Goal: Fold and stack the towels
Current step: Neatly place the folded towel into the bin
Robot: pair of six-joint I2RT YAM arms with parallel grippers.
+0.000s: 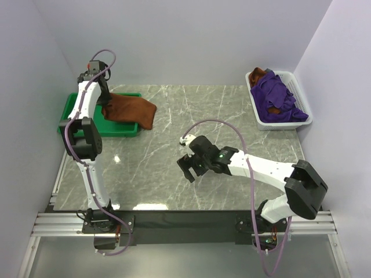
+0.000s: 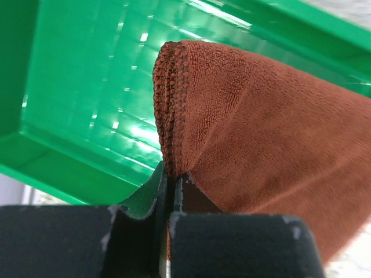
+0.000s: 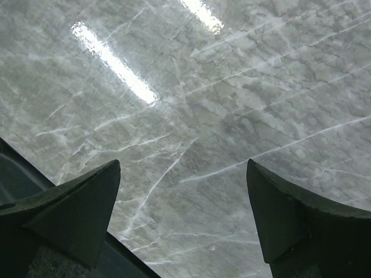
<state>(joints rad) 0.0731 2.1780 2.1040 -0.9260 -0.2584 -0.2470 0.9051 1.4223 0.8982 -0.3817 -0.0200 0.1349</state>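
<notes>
Upper left of the top view: green tray (image 1: 124, 131) on the bench (image 1: 174, 116), left claw (image 1: 105, 98) over its far side. Clamped tight on the stitched, layered edge of a rust-brown towel (image 1: 132, 109). In the left wrist view, pinch at bottom centre, cloth spreading from it up and to the right, above the tray floor. From above, cloth partly inside the tray, right end spilling over the rim onto the bench.

Centre of the frame: right claw (image 1: 186, 157), jaws spread wide, gripping nothing, close over bare marble, well apart from every towel.

Upper right: white basket (image 1: 305, 113) with purple towels (image 1: 277, 97) heaped inside, and a second brown towel (image 1: 258, 74) showing at its far-left corner.
</notes>
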